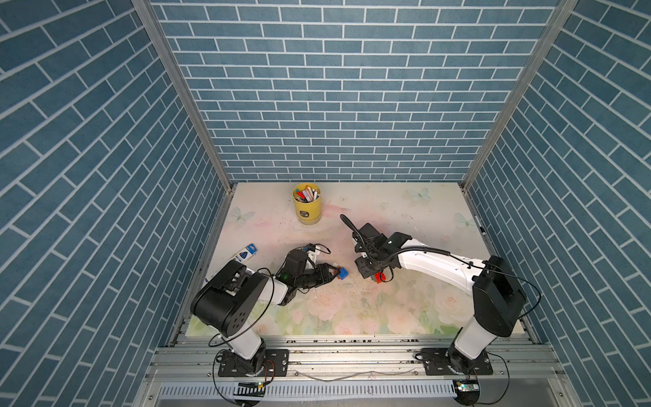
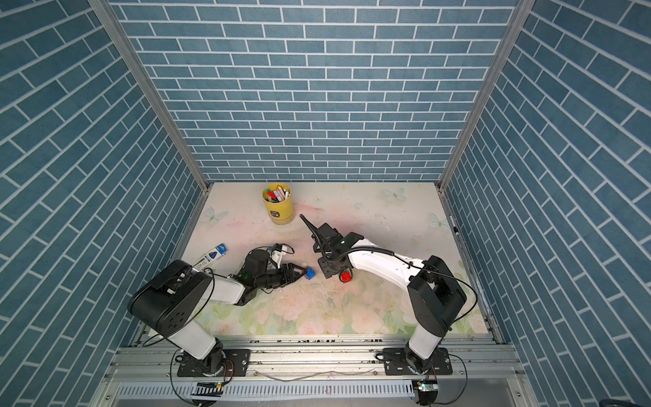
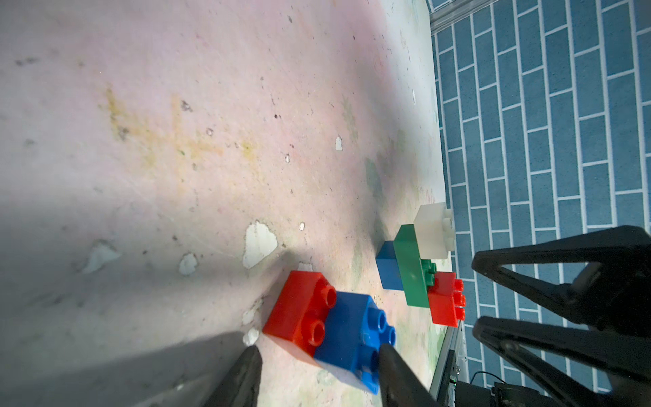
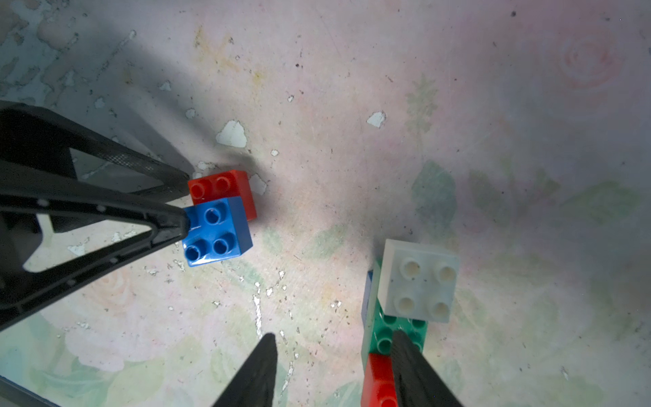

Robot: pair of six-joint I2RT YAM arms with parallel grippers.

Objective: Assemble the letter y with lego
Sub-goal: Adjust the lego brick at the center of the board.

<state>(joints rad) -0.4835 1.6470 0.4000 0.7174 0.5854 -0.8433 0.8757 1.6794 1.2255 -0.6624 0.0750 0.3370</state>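
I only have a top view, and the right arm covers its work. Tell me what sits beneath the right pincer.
Observer: A long green studded plastic bar, carrying a white square plastic brick on one end and a red square plastic brick on the other.
Operator: Report anything under that bar.
Observer: A blue square plastic brick sits directly beneath the green bar.
Operator: Now describe the pair at the left pincer.
Observer: At the left pincer, a second blue brick is stacked over half of a second red brick, leaving two red studs exposed.
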